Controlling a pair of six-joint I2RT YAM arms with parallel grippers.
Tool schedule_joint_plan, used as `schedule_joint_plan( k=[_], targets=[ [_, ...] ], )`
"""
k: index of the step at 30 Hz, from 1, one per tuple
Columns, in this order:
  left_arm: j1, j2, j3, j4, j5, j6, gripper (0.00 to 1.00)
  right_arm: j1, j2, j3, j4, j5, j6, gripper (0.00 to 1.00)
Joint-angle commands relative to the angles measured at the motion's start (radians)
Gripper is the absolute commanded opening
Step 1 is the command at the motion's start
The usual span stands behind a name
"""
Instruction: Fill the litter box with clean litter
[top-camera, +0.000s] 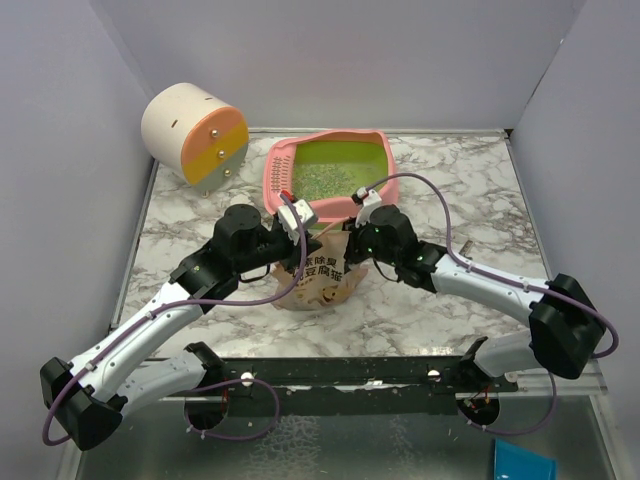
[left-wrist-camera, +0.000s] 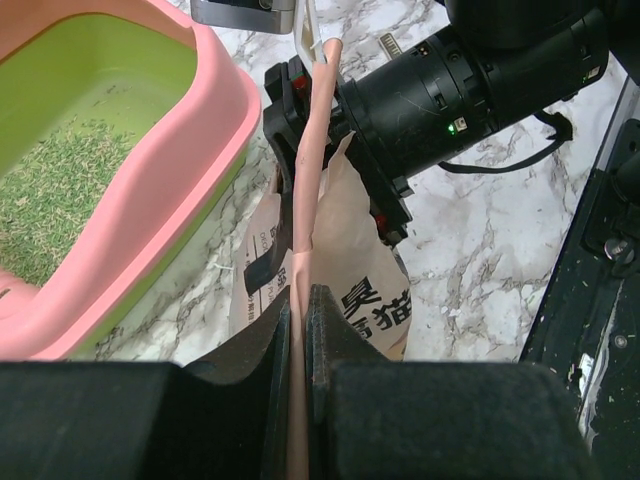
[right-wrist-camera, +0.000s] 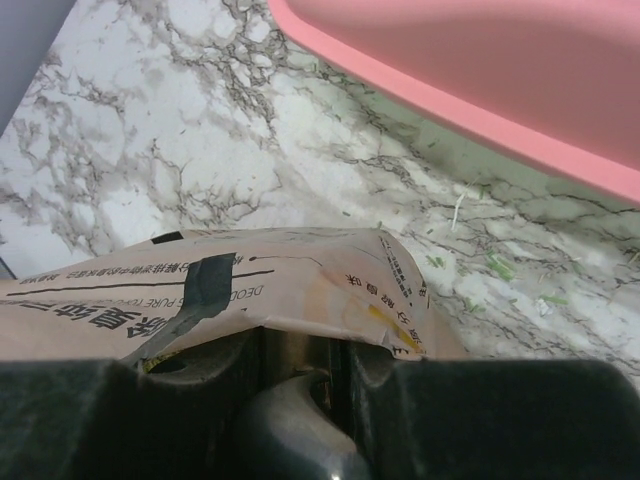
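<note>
Pouch (top-camera: 320, 283) stands mid-table, its top edge clamped by left gripper (left-wrist-camera: 298, 305), with right gripper (right-wrist-camera: 300, 352) at the pouch's side below that edge. Box (top-camera: 272, 170) sits at 12 o'clock from it, with a thin layer of litter (top-camera: 325, 180) inside. Pouch looks soft, saggy and probably bottom-heavy; the stiff top seam is the best hold.

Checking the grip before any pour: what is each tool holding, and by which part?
Both hold the beige printed pouch. The left tool pinches its top edge at one end; the right tool grips the pouch's side, below that edge.
</note>
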Motion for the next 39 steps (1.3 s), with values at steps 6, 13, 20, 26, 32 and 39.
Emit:
schedule_joint_plan(
  k=[6, 13, 20, 26, 32, 39],
  targets=[
    [-0.003, -0.016, -0.003, 0.036, 0.005, -0.001, 0.00, -0.022, 0.014, -0.122, -0.038, -0.312, 0.288, 0.01],
    [-0.004, -0.023, 0.004, 0.025, -0.006, 0.011, 0.00, -0.074, -0.014, -0.171, 0.069, -0.337, 0.410, 0.01],
    [-0.004, -0.011, 0.023, 0.014, -0.007, 0.023, 0.00, -0.095, -0.053, -0.188, 0.112, -0.299, 0.501, 0.01],
    [-0.004, -0.027, 0.026, 0.004, -0.022, 0.029, 0.00, -0.121, -0.097, -0.222, 0.143, -0.255, 0.567, 0.01],
    [-0.004, -0.047, 0.026, -0.008, -0.027, 0.032, 0.00, -0.144, -0.162, -0.281, 0.197, -0.214, 0.630, 0.01],
    [-0.004, -0.060, 0.022, -0.011, -0.035, 0.035, 0.00, -0.198, -0.244, -0.311, 0.213, -0.217, 0.656, 0.01]
  ],
)
